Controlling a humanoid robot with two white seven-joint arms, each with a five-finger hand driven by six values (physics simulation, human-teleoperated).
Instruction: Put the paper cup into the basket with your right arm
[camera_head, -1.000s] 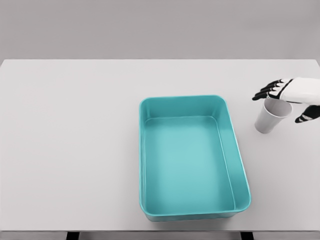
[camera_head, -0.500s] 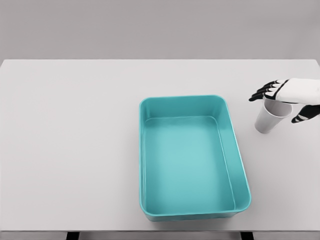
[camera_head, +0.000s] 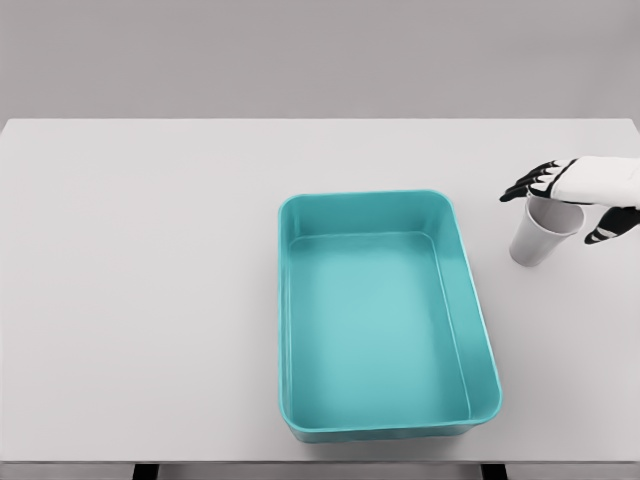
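Paper cup upright right of basket — right robot hand over rim, fingers spread, not clamped.

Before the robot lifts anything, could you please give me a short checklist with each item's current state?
1. Paper cup upright on the table: ok.
2. Right robot hand at the cup's rim: ok.
3. Fingers closed firmly on the cup: not yet.
4. Teal basket empty and open to receive it: ok.
5. Table between cup and basket free of obstacles: ok.
6. Left arm out of the way: ok, not in view.
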